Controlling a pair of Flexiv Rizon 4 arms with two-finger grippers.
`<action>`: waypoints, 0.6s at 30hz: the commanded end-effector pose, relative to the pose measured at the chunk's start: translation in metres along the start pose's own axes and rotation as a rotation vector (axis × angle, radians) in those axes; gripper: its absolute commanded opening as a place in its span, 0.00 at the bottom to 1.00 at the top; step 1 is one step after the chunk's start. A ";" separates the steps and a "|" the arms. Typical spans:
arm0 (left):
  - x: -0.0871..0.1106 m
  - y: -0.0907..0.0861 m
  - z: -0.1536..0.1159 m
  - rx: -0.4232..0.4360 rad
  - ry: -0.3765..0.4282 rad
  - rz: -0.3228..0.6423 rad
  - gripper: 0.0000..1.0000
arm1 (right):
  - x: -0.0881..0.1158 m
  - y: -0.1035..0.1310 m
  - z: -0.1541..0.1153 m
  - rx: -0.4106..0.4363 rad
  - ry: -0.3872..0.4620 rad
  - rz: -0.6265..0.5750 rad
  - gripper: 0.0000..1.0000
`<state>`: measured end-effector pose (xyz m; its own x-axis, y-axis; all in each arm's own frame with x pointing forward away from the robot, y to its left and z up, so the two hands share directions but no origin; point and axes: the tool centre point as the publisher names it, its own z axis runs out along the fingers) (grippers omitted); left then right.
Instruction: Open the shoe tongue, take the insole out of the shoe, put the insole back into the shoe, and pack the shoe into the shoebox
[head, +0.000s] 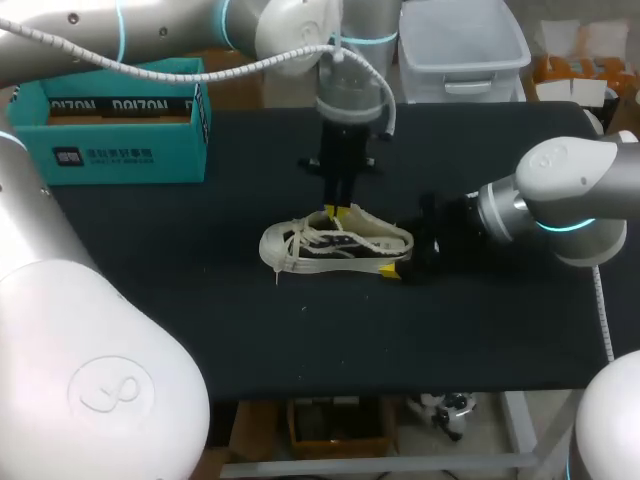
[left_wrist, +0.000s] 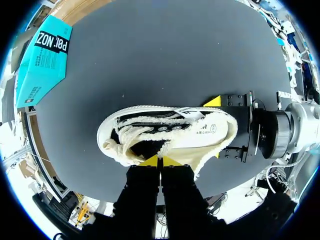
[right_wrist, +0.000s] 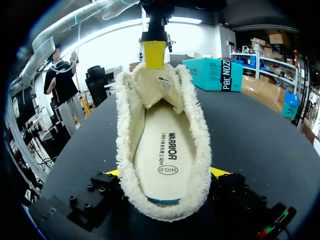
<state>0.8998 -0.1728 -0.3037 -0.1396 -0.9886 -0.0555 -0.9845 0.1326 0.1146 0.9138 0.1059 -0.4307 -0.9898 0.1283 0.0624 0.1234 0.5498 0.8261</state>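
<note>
Left gripper (left_wrist: 159, 161): yellow tips pressed together, pinching the top edge of the fleece-lined tongue (right_wrist: 159, 82) from above. Right gripper (right_wrist: 165, 172): fingers spread wide to either side of the heel, both tips touching it, so it clamps the sneaker (head: 320, 248). The shoe sits mid-table on the black table (head: 200, 320), toe toward my left, heel toward the right arm. The insole (right_wrist: 162, 150) lies flat inside, visible through the opening. The teal shoebox (head: 110, 120) stands at the far left corner, well apart from the shoe.
</note>
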 end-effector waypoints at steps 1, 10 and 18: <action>-0.034 0.015 0.000 0.107 0.172 -0.010 0.00 | 0.002 -0.003 0.003 -0.003 0.002 -0.001 0.00; -0.068 0.012 0.003 0.136 0.311 -0.050 0.00 | 0.002 -0.003 0.003 -0.003 0.002 -0.001 0.00; -0.086 0.009 0.007 0.137 0.383 -0.089 0.00 | 0.002 -0.003 0.003 -0.003 0.002 -0.001 0.00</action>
<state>0.9048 -0.1003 -0.3026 -0.0344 -0.9877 0.1524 -0.9993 0.0362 0.0092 0.9135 0.1081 -0.4300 -0.9899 0.1269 0.0632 0.1230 0.5475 0.8277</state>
